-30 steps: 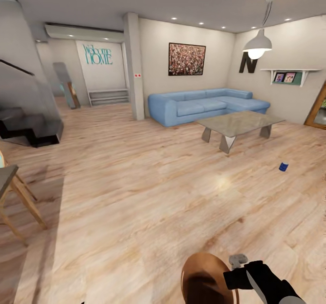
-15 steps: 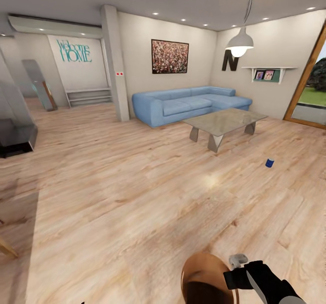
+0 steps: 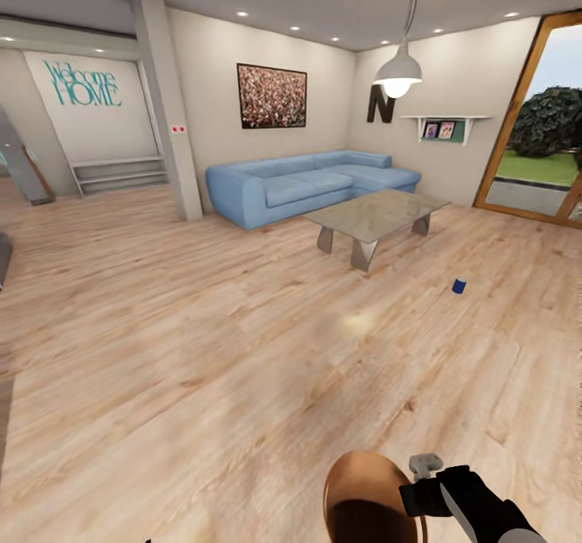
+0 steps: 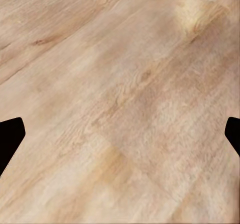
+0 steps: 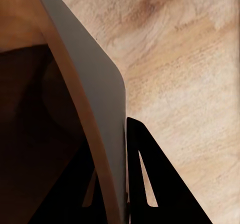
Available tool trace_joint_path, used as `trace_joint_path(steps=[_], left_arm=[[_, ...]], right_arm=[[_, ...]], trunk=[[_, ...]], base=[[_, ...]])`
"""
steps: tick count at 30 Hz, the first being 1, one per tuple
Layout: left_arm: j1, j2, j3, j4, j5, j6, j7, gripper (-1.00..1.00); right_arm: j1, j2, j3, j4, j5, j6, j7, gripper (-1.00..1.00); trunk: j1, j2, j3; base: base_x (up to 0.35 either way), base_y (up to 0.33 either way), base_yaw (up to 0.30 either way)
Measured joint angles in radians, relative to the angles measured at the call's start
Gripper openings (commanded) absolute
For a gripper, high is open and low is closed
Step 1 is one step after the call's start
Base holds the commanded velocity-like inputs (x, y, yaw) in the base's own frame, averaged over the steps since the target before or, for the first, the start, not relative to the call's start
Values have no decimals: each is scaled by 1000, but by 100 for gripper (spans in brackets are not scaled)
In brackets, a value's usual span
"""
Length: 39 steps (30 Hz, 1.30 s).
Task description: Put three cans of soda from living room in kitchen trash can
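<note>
The right gripper (image 3: 427, 496), black with a grey fitting on top, pinches the rim of the tash can (image 3: 364, 490) at the near edge of the head view; in the right wrist view its dark fingers (image 5: 150, 184) sit one on each side of the thin pale wall of the bin (image 5: 95, 99), brown inside and grey-beige outside. The left gripper (image 4: 120, 134) hangs over bare floor with its two black fingertips (image 4: 10, 136) spread wide apart, holding nothing. Light wood planking (image 3: 202, 325), grained and faintly glossy, runs from the bin to the far walls of the living room. One small blue cylindrical object (image 3: 459, 285) stands on the floor to the right, well apart from the bin. Beyond it stands one low table (image 3: 376, 213) with a glass top and angled grey legs, and just behind that one blue corner sofa (image 3: 307, 183). One framed picture (image 3: 272, 96) hangs above the sofa, one white pendant lamp (image 3: 398, 70) hangs over the table, and a small wall shelf (image 3: 444, 123) is fixed at far right beside a wood-framed glass door (image 3: 537, 123). A grey pillar (image 3: 168, 107) rises left of the sofa.
</note>
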Motion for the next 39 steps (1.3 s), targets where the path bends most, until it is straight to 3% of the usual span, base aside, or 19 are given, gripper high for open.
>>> trace_joint_path(steps=[36,39], left_arm=[[0,0,-1,-1,2,0,0,100],[11,4,-9,15,-3,-15,-3,100]], right_arm=[[0,-1,1,0,0,-2,7,-100],[18,11,2,0,6,-24,5,-100]], trunk=[[0,0,-26],[0,0,-26]], base=[[318,111,-202],[112,0,0]])
